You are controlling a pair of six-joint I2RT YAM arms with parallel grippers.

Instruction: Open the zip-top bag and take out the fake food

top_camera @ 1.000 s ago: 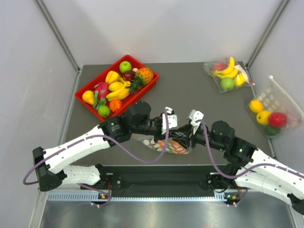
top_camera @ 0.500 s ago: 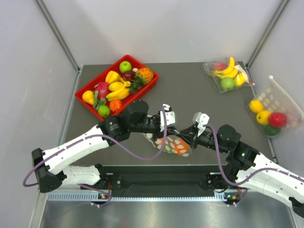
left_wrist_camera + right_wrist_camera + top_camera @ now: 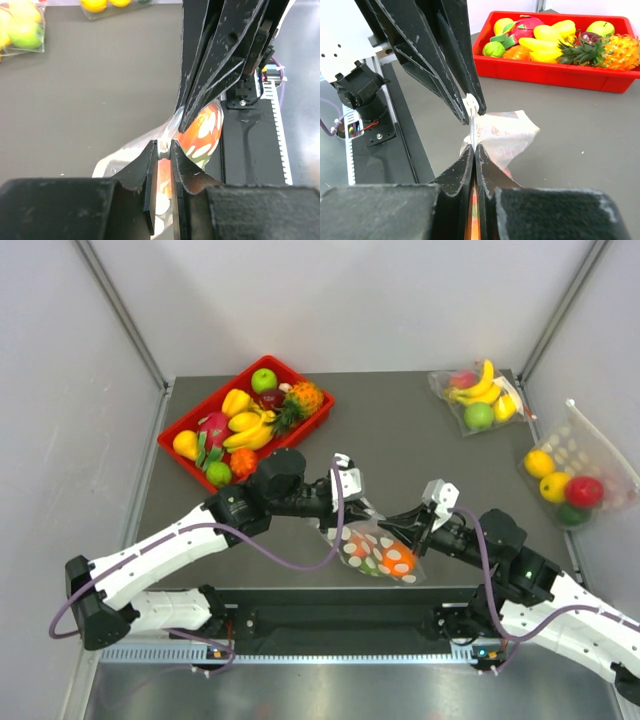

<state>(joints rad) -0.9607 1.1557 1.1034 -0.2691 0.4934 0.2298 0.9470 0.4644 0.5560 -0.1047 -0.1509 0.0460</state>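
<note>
Zip-top bag point(image 3: 378, 552) farther right, left gripper point(image 3: 164, 150) and right gripper point(image 3: 473, 150) tight on it

Inside the zip-top bag point(image 3: 372, 540) the fake food point(image 3: 397, 560) is only orange, reddish and green patches behind the dots; I cannot count it. The fingers point(image 3: 457, 175) of my right gripper point(image 3: 473, 148) leave the bag's near end in view.

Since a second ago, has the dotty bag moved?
Yes. The zip-top bag has shifted to the right in the top view, farther from the red tray.
</note>
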